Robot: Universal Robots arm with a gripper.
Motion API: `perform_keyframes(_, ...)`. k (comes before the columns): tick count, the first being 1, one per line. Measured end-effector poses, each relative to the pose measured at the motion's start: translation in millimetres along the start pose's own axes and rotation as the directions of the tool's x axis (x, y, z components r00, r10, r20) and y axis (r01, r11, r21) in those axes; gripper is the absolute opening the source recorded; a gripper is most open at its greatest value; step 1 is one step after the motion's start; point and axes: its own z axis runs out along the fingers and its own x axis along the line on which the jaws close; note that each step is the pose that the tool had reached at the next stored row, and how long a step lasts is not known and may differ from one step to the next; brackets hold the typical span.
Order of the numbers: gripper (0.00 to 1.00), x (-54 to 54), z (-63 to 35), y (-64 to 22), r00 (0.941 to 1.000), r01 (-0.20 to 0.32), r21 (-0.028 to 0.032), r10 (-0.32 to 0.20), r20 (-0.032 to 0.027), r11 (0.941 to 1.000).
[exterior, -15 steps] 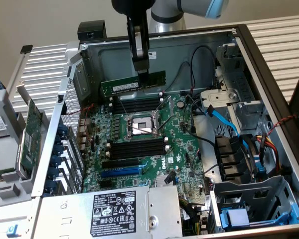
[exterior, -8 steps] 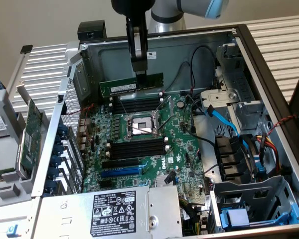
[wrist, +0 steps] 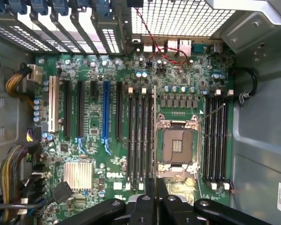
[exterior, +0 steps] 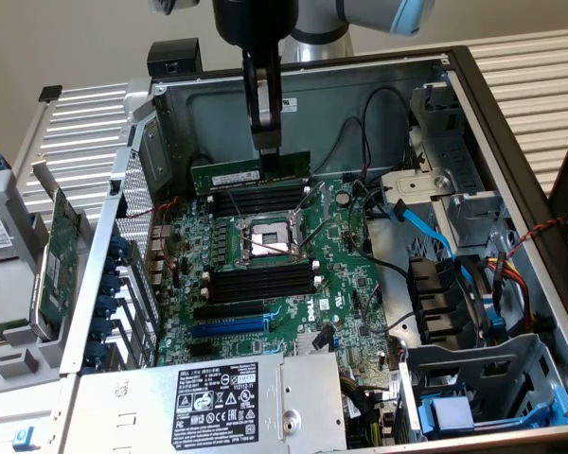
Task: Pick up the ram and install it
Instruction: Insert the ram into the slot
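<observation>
The ram (exterior: 229, 176) is a long green stick with a white label. It hangs level above the far bank of black memory slots (exterior: 260, 199), near the case's back wall. My gripper (exterior: 267, 151) comes straight down and is shut on the ram's upper edge, towards the end on the exterior view's right. In the wrist view the ram (wrist: 153, 126) shows edge-on as a thin strip between my two black fingers (wrist: 149, 199). It lies over the motherboard between one slot bank (wrist: 138, 136) and the open CPU socket (wrist: 176, 145). All the slots look empty.
A second slot bank (exterior: 260, 282) lies nearer, past the CPU socket (exterior: 265, 238). A larger green expansion card (exterior: 57, 255) stands outside the case at the exterior view's left. A blue cable (exterior: 426, 227), drive cages (exterior: 483, 378) and the power supply (exterior: 218, 397) crowd the other sides.
</observation>
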Motion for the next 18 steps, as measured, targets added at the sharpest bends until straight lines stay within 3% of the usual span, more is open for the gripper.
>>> perform_keyframes(8,0.13,3.5,9.6,0.0,0.9996,-0.026,-0.0045,0.026,-0.0003,0.9996)
perform_keyframes(18,0.13,4.3,11.4,-0.1,0.9996,-0.029,-0.0065,0.029,-0.0020,0.9996)
